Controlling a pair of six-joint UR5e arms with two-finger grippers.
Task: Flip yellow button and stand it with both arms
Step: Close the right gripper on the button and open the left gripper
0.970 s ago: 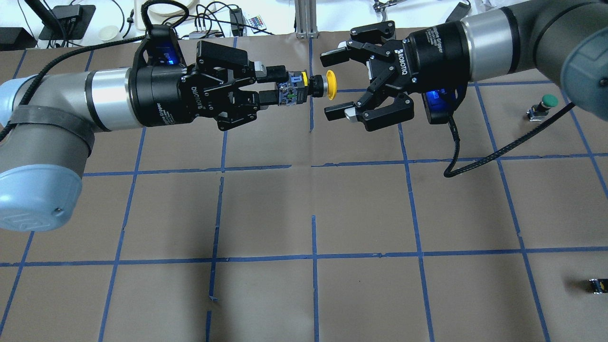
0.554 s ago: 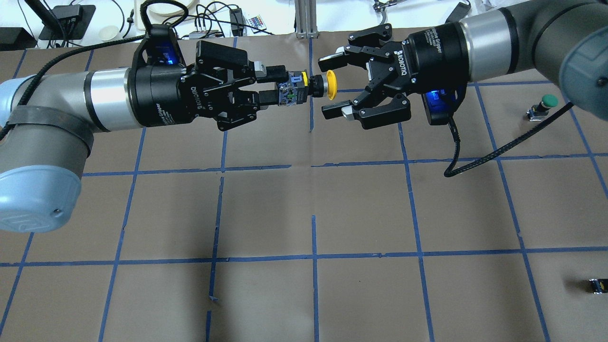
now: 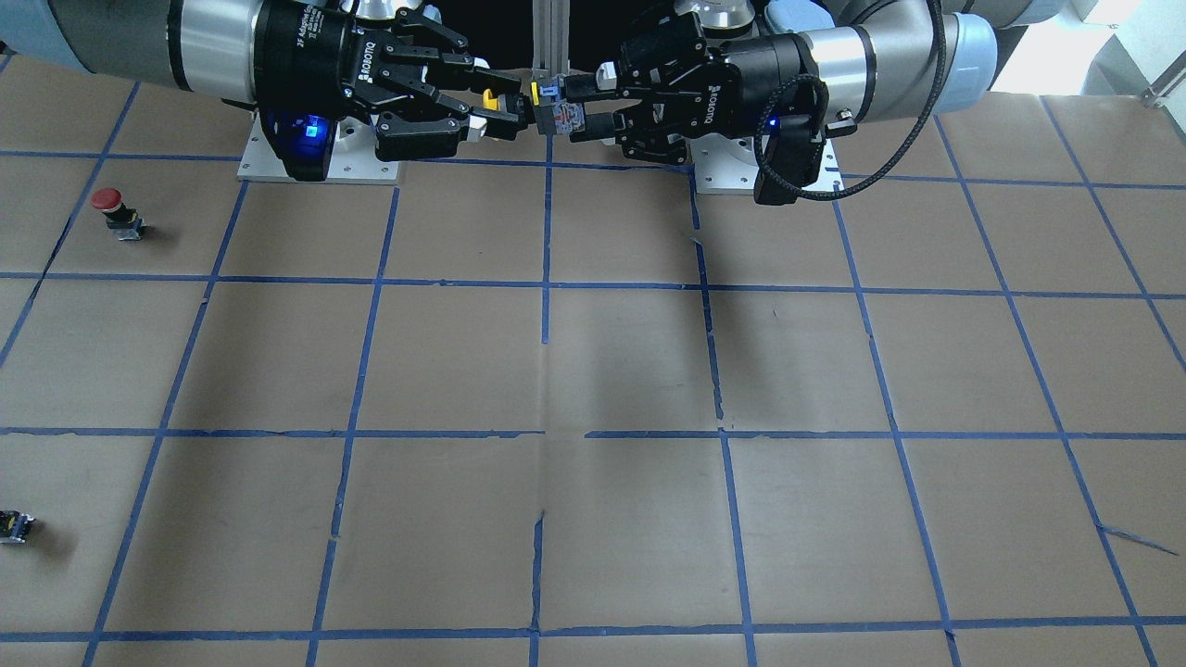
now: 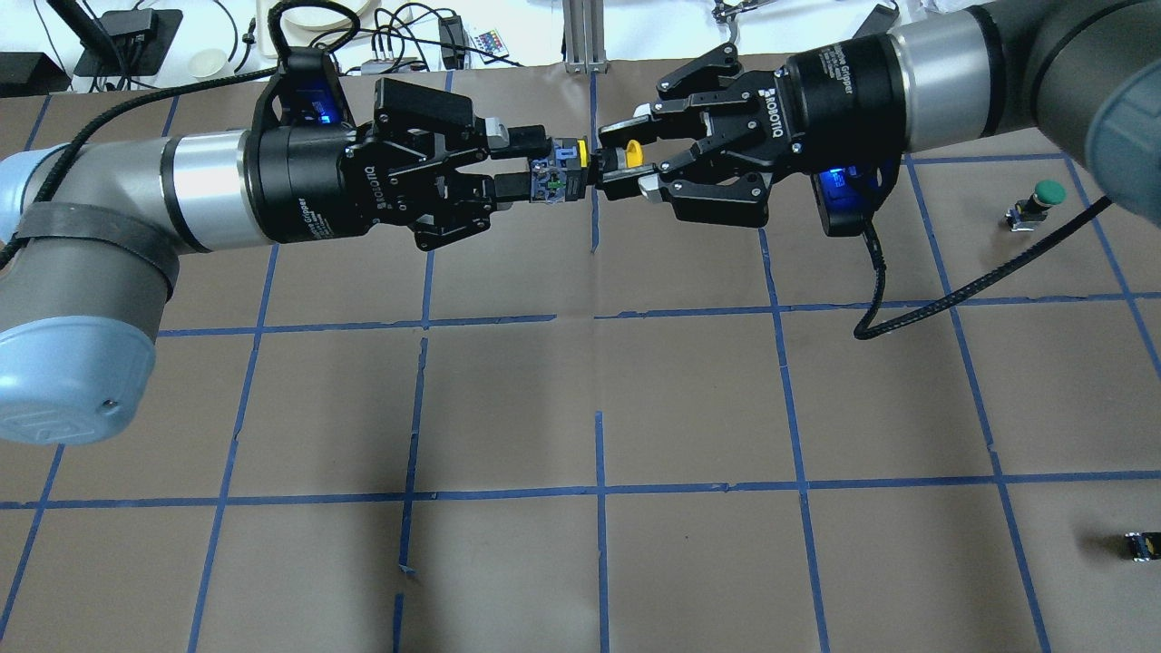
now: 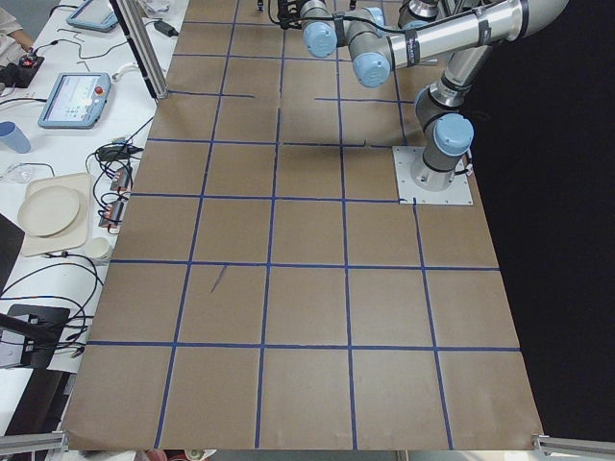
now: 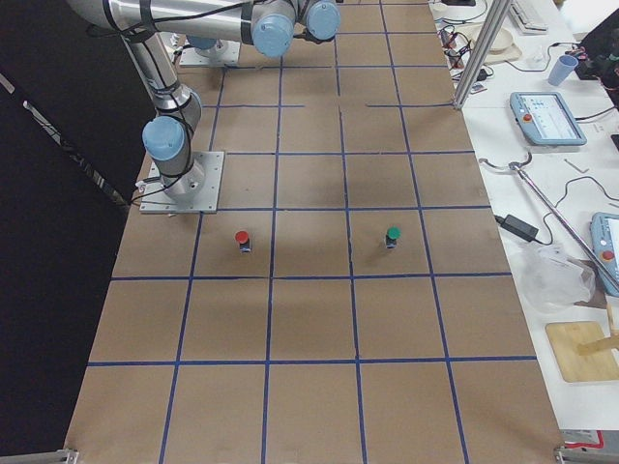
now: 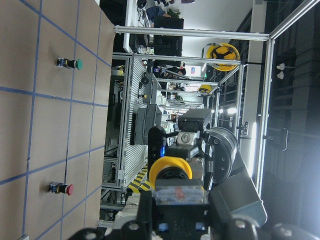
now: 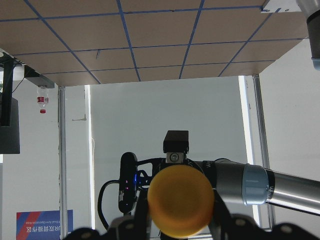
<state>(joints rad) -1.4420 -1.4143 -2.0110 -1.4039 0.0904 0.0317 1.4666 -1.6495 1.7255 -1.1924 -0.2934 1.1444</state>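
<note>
Here the yellow button (image 4: pixel 573 163) lies level, left hand (image 4: pixel 537 165) gripping base, right hand (image 4: pixel 617 156) cap.

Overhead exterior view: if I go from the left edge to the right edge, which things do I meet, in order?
left arm → left claw → yellow button → right claw → green-capped button → small black block at the right edge

Left arm (image 4: pixel 136 209): level, reaching toward the right arm (image 4: pixel 943 82).
Left gripper (image 4: pixel 528 164): fingers clamped.
Right gripper (image 4: pixel 617 156): facing it, fingers pinched in.
</note>
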